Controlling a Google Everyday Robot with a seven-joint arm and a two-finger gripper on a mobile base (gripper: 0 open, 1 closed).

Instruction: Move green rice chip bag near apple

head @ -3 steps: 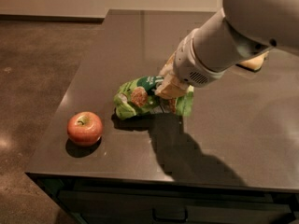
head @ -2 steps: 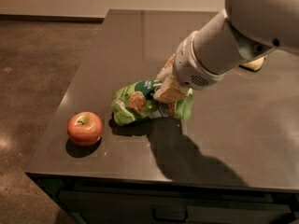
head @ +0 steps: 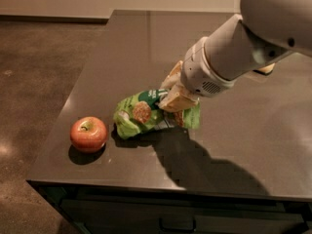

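The green rice chip bag (head: 144,113) is crinkled, light green with a dark green logo and a tan rice cake picture. It sits near the middle of the dark table (head: 122,48), casting a shadow beneath. My gripper (head: 174,100) comes in from the upper right and is opening at the bag's right part, its tan fingers (head: 178,101) still at the bag. The red-orange apple (head: 88,134) stands near the table's front left corner, a short gap left of the bag.
A tan object (head: 266,70) peeks out behind my arm at the right. The table's left edge and front edge run close to the apple. Brown floor (head: 34,72) lies to the left. A drawer handle (head: 178,225) is below the front edge.
My gripper and the bag have shifted slightly toward the front of the table. The apple has not moved.
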